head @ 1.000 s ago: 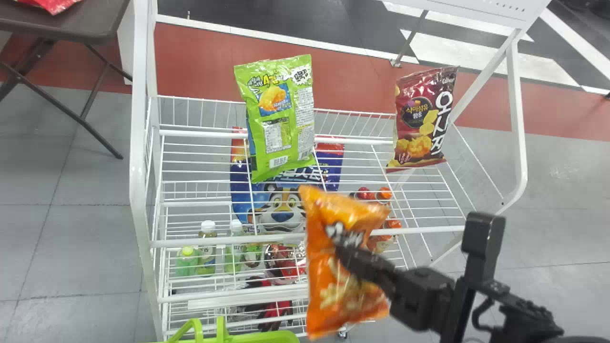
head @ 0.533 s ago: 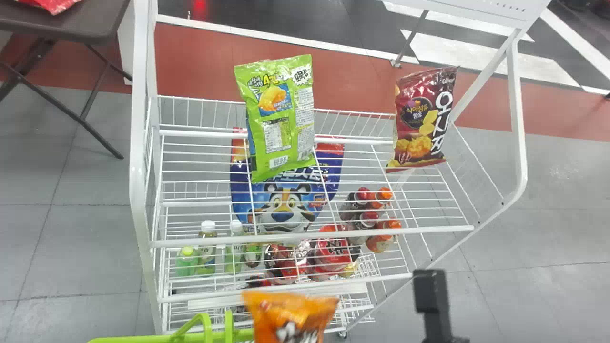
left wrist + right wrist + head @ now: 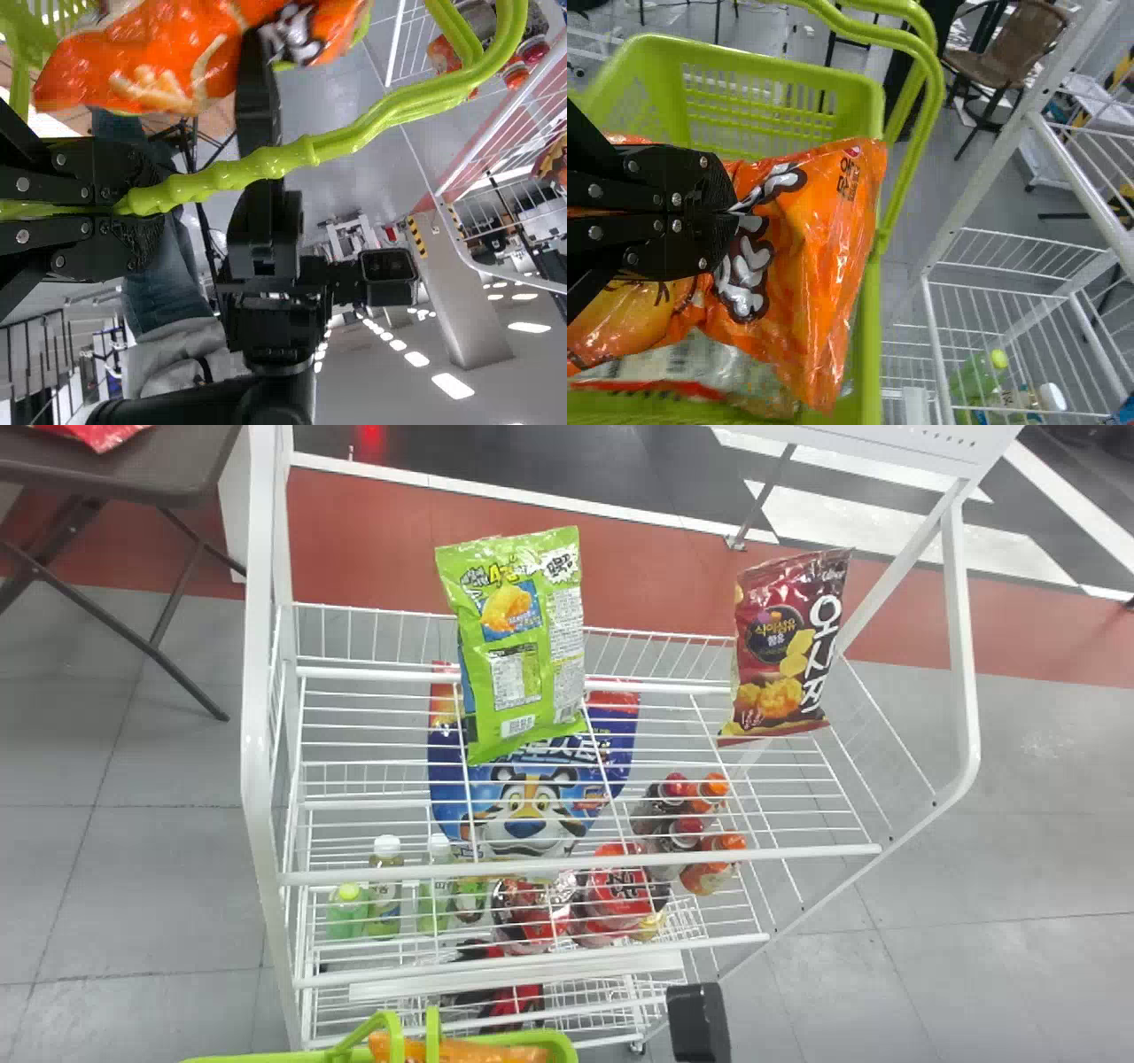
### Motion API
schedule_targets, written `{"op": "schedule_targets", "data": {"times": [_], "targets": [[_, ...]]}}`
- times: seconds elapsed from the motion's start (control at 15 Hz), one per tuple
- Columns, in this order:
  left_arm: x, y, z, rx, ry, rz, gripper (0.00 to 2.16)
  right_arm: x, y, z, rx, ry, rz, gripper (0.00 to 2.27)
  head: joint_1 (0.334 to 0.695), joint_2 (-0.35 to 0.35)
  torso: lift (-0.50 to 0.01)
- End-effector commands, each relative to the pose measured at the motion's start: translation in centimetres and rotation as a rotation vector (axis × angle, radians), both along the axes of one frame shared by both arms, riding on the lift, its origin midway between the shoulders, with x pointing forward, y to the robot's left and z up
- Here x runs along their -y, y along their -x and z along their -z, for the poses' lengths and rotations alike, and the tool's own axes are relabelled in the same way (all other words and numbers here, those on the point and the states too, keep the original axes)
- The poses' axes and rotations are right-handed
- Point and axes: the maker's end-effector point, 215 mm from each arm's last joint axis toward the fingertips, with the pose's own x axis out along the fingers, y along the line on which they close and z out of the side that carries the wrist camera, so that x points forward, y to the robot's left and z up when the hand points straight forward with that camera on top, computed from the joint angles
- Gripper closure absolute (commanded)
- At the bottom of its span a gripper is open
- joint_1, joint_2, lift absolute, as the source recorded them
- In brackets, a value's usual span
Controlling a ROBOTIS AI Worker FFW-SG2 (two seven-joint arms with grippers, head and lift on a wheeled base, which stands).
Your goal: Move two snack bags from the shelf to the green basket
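Note:
At the head view's bottom edge shows a black wrist part of my right gripper (image 3: 698, 1020); left of it the orange snack bag (image 3: 478, 1052) is inside the green basket (image 3: 562, 1045). In the right wrist view, my right gripper (image 3: 731, 212) is shut on the orange bag (image 3: 819, 239), within the basket's walls (image 3: 868, 115). Below it lies another, partly hidden bag (image 3: 709, 363). My left gripper (image 3: 146, 190) is shut on the green basket handle (image 3: 292, 155). A green snack bag (image 3: 523, 646) and a maroon snack bag (image 3: 784, 651) stand on the top shelf.
The white wire rack (image 3: 567, 865) stands ahead, its front bars close behind the basket. Lower shelves hold a blue bag (image 3: 523, 806), bottles (image 3: 385, 886) and red packs (image 3: 620, 895). A brown table (image 3: 133, 469) is at the far left.
My right gripper has moved down and left in the head view, carrying the orange bag from in front of the rack into the basket. The green and maroon bags have not moved.

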Motion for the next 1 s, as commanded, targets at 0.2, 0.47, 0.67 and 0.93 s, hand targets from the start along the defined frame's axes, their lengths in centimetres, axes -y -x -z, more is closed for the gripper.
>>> {"op": "schedule_targets", "data": {"times": [0.2, 0.47, 0.67, 0.93], "targets": [[0.0, 0.0, -0.3, 0.0, 0.0, 0.003, 2.13, 0.1, -1.2, 3.6, -0.036, -0.01, -0.001, 1.7, 0.695, -0.35, -0.012], [0.1, 0.4, -0.5, 0.0, 0.005, 0.003, 2.13, 1.4, 3.3, 1.3, -0.185, -0.008, -0.034, 0.03, 0.695, -0.35, -0.012], [0.3, 0.8, -0.7, -0.002, 0.009, 0.009, 2.13, 2.4, 4.4, -2.7, -0.195, -0.041, -0.038, 0.06, 0.695, -0.35, -0.012], [0.6, 1.8, -0.9, -0.002, 0.002, 0.025, 2.13, 6.0, -2.3, -6.4, 0.06, -0.001, 0.066, 0.08, 0.695, -0.35, -0.012]]}}
